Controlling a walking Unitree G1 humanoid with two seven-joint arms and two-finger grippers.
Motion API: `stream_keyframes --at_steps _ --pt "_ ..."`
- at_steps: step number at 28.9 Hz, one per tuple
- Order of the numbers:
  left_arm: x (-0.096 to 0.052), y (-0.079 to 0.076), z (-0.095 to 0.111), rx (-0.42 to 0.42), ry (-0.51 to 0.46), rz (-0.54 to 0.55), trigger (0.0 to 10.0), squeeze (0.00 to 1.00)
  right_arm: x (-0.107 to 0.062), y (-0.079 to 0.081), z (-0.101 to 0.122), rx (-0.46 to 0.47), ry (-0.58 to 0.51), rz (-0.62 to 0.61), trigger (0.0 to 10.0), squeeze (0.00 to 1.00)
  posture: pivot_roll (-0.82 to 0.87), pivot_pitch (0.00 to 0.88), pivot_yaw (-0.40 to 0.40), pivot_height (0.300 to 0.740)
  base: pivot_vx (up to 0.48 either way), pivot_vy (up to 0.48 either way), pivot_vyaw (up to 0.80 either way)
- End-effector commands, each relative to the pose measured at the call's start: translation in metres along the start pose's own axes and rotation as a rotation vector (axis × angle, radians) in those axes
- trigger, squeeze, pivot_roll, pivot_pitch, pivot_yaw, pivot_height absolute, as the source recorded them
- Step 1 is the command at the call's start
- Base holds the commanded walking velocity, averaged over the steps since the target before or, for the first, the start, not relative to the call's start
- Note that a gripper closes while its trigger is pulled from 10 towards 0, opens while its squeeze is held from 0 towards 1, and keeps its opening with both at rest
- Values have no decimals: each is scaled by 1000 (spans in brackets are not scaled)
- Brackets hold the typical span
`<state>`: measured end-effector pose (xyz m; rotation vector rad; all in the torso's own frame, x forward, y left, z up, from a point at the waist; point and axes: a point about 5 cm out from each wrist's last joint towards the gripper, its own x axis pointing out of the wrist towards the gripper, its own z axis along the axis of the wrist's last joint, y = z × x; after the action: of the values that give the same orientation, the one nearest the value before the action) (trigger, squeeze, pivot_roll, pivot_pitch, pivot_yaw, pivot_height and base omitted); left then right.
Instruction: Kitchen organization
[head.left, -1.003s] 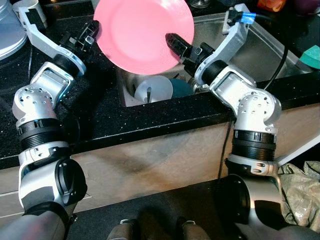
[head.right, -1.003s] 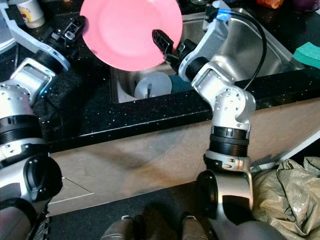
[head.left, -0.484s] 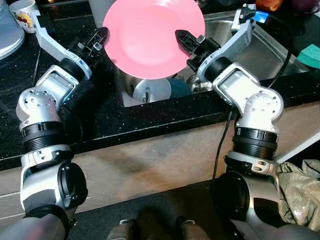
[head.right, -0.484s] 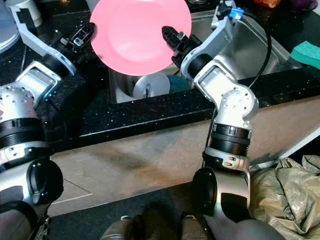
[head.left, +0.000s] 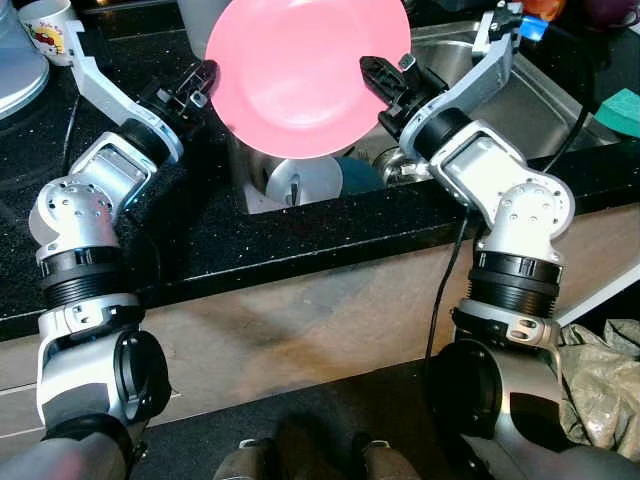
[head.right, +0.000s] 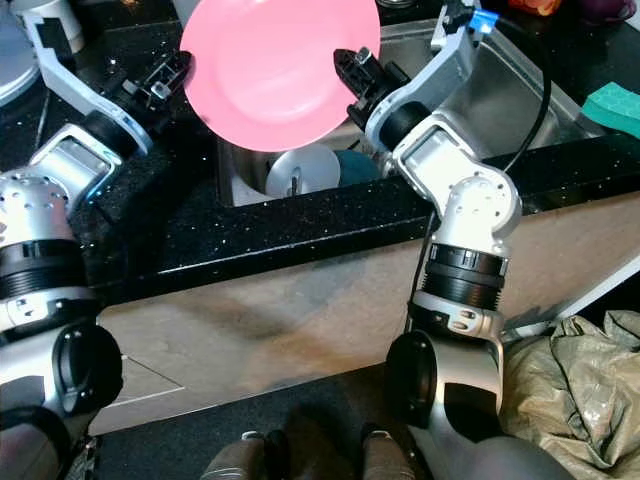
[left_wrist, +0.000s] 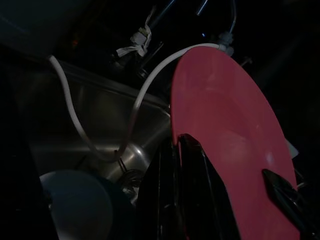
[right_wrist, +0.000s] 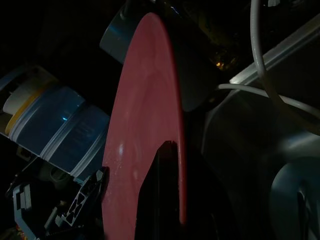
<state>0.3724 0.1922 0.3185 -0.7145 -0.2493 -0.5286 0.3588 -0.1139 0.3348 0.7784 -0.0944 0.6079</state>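
A round pink plate (head.left: 300, 75) is held up, tilted toward me, above the steel sink (head.left: 560, 95). My left gripper (head.left: 203, 82) is shut on its left rim and my right gripper (head.left: 374, 76) is shut on its right rim. In the left wrist view the black fingers (left_wrist: 190, 170) pinch the plate's edge (left_wrist: 225, 125). The right wrist view looks along the plate (right_wrist: 145, 130) edge-on, with one dark finger (right_wrist: 162, 190) against it. Below the plate, a white round dish (head.left: 300, 180) and a teal dish (head.left: 358, 176) lie in the sink.
The black speckled counter (head.left: 200, 230) runs along the front of the sink. A printed mug (head.left: 45, 20) and a grey lid (head.left: 15, 65) sit at the far left. A teal sponge (head.left: 625, 108) lies on the right. A crumpled bag (head.left: 600, 380) is on the floor at the right.
Both grippers have carried the plate slightly to the right and toward me over the sink. The grip on both rims is unchanged. The view has not shifted.
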Motion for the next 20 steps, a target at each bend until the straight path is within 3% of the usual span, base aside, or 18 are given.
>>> stream_keyframes --at_steps 1,4,5,6,7,11,14,16,18,20 --pt "-1 1 -7 36 45 3 10000 1000 2 6 7 -1 -32 15 0 0 26 197 38 740 0 0 0" --pt "0 6 -7 115 31 68 10000 1000 1 1 14 -4 -66 -14 0 0 26 197 38 740 0 0 0" --pt "0 10 -1 167 -13 108 10000 467 0 -8 20 -7 -108 -78 0 0 24 198 38 740 0 0 0" --pt "0 10 -1 167 -13 108 10000 467 0 -8 20 -7 -108 -78 0 0 24 198 38 740 0 0 0" --pt "-1 13 4 199 -49 143 10000 0 -1 -15 25 -21 -141 -130 0 0 24 199 38 740 0 0 0" --pt "-3 23 18 283 -114 252 10000 0 -5 -27 36 -46 -228 -219 0 0 25 200 38 740 0 0 0" --pt "-3 25 18 356 -94 260 10000 0 -7 -33 39 -196 -242 -283 0 0 26 200 37 740 0 0 0" --pt "-3 24 17 365 -85 255 10000 0 -7 -34 39 -234 -232 -289 0 0 26 200 37 740 0 0 0" --pt "0 18 7 409 -40 203 10000 0 -4 -34 35 -294 -207 -285 0 0 26 202 35 740 0 0 0" --pt "6 3 -26 621 155 53 10000 0 3 -34 19 -471 -113 -279 0 0 26 202 34 740 0 0 0"
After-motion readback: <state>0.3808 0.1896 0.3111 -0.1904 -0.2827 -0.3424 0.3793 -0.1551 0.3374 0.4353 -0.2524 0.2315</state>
